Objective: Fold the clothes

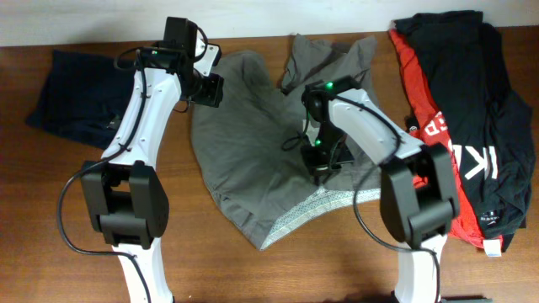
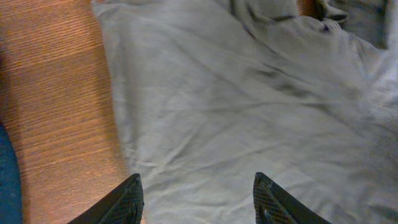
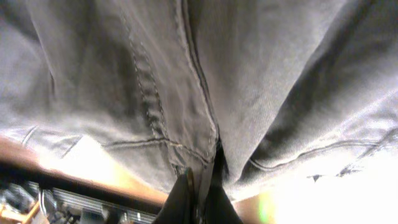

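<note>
Grey-olive shorts [image 1: 244,160] lie crumpled at the middle of the worktop [image 1: 67,210], between a navy garment [image 1: 72,105] and red-and-black T-shirts [image 1: 472,109]. Left gripper [image 2: 198,199]: jaws apart above the shorts' left edge, holding nothing. Right gripper [image 3: 199,196]: jaws closed on a seamed fold of the shorts.

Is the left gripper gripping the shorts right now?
No, the left gripper is open above the shorts, with flat, unpinched cloth showing across the gap.
</note>
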Motion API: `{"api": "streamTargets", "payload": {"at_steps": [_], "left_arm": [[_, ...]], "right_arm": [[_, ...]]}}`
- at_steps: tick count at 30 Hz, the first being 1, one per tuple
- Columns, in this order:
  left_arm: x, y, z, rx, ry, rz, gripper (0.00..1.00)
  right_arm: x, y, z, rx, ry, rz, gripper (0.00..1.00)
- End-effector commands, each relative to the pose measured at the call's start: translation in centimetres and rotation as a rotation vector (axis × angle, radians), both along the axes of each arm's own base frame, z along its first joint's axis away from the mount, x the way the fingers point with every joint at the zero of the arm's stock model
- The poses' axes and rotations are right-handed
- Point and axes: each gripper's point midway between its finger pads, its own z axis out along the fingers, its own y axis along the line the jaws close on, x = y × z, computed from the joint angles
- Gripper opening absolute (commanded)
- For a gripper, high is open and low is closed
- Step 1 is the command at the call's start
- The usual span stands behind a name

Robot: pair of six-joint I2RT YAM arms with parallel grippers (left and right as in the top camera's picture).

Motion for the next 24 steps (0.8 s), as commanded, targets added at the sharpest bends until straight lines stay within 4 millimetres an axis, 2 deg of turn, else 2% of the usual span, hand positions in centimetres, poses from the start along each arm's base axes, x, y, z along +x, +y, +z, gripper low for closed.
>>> {"api": "streamTargets", "payload": {"at_steps": [1, 5, 10, 13, 16, 17, 18, 20, 24], "left_arm": [[0.4, 1.1, 0.1, 0.012, -0.008, 0.017, 0.57], [0.6, 1.8, 0.1, 0.013, -0.008, 0.032, 0.57], [0.7, 2.9, 0.1, 0.016, -0.008, 0.053, 0.57], [0.9, 3.4, 0.1, 0.016, -0.012, 0.062, 0.57], [1.0, 3.6, 0.2, 0.015, -0.018, 0.066, 0.57], [1.1, 3.5, 0.2, 0.015, -0.021, 0.066, 0.57], [1.2, 3.5, 0.3, 0.014, -0.024, 0.066, 0.57], [1.3, 3.5, 0.3, 0.013, -0.030, 0.066, 0.57], [1.4, 3.5, 0.4, 0.012, -0.035, 0.066, 0.57]], "right_arm": [[-1.5, -1.5, 1.8, -0.069, 0.015, 0.022, 0.04], [-3.5, -2.4, 1.0, -0.107, 0.093, 0.029, 0.04], [-6.6, -3.5, -2.4, -0.148, 0.180, 0.004, 0.04], [-7.3, -3.7, -4.3, -0.152, 0.180, -0.026, 0.04], [-7.1, -3.5, -5.4, -0.140, 0.154, -0.040, 0.06], [-6.9, -3.4, -5.6, -0.135, 0.143, -0.040, 0.13], [-6.6, -3.3, -5.7, -0.130, 0.130, -0.041, 0.26], [-6.1, -3.1, -5.7, -0.123, 0.113, -0.041, 0.41], [-4.3, -2.4, -4.7, -0.100, 0.059, -0.043, 0.57]]}}
